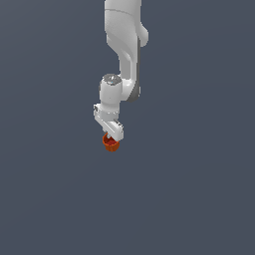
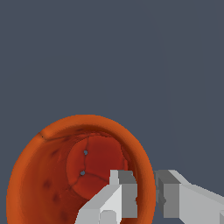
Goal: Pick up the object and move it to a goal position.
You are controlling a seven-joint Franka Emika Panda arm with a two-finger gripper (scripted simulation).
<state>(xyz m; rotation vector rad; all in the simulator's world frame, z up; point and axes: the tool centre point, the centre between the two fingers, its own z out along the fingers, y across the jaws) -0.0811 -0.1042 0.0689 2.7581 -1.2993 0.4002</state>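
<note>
The object (image 1: 111, 143) is a small orange-red cup, seen in the exterior view just under the white arm's hand, near the middle of the picture. My gripper (image 1: 114, 135) sits right on top of it and hides its upper part. In the wrist view the object (image 2: 52, 175) fills much of the picture, its dark hollow inside facing the camera. One finger (image 2: 122, 194) stands inside the cup and the other finger (image 2: 168, 194) outside, with the cup's rim (image 2: 146, 183) clamped between them. The gripper (image 2: 146, 194) is shut on that wall.
The white arm (image 1: 125, 45) comes down from the exterior view's upper middle. All around is a plain dark grey-blue surface (image 1: 199, 189) with no other objects, edges or markers showing in either view.
</note>
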